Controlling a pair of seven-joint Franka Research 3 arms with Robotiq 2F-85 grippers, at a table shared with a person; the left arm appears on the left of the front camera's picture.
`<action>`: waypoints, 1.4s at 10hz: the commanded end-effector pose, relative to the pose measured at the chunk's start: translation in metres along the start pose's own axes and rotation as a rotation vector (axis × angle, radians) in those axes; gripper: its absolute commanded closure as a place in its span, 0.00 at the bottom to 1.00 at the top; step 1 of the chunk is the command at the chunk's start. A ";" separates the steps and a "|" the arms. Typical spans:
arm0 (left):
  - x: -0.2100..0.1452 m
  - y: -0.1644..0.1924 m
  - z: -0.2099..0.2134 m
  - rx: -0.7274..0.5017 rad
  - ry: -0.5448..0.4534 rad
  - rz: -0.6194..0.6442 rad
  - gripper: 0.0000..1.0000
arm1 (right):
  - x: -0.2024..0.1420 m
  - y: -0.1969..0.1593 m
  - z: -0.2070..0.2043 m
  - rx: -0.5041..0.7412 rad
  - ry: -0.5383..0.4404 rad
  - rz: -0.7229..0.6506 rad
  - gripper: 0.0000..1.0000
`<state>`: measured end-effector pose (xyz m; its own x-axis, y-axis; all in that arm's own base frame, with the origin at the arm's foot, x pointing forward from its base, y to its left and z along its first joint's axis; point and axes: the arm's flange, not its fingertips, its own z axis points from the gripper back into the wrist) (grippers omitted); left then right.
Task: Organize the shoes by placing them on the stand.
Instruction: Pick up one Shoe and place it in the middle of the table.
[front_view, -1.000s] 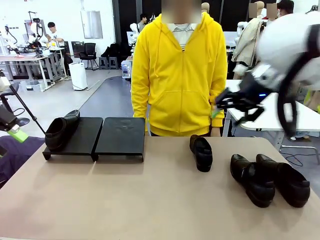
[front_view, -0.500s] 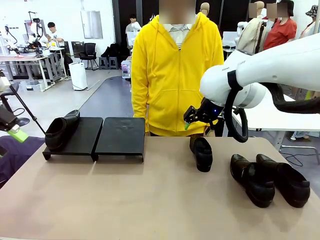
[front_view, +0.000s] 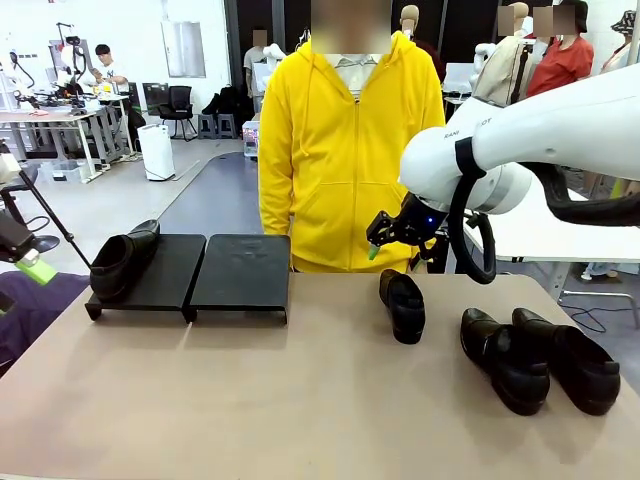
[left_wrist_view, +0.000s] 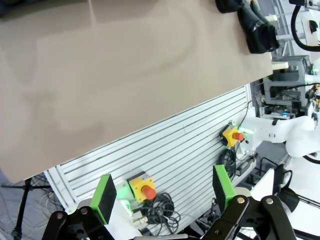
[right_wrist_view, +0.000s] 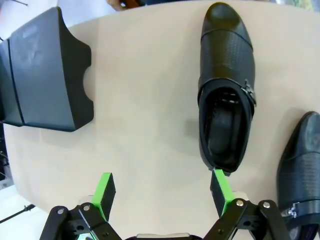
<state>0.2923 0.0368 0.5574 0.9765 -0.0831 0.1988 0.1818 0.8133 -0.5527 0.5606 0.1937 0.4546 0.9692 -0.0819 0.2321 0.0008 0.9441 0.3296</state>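
Black and shiny, one shoe (front_view: 118, 262) sits on the stand (front_view: 240, 272) and three lie on the table (front_view: 250, 400), while the right claw (right_wrist_view: 162, 192), wide open and empty, has swung in and seems to hang just by the middle shoe (right_wrist_view: 225, 85), likely its next grab.

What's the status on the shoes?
Left gripper open, empty. Right gripper open, hovering beside a loose shoe. One shoe on the stand, three on the table. Path clear.

Small print on the right arm (front_view: 545, 122) is too blurred to read
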 end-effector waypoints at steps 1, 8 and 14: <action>0.000 0.000 -0.001 -0.008 -0.014 0.010 0.00 | 0.013 0.000 -0.007 -0.058 0.028 0.015 0.00; 0.000 0.000 -0.001 -0.008 -0.014 0.010 0.00 | 0.061 0.002 -0.075 -0.152 0.126 0.064 0.00; 0.000 0.000 -0.001 -0.008 -0.014 0.010 0.00 | 0.083 0.009 -0.112 -0.224 0.238 0.062 0.00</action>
<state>0.2923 0.0369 0.5574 0.9765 -0.0831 0.1988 0.1817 0.8133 -0.5527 0.6583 0.2255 0.3681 0.9986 0.0475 0.0250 -0.0508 0.9864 0.1560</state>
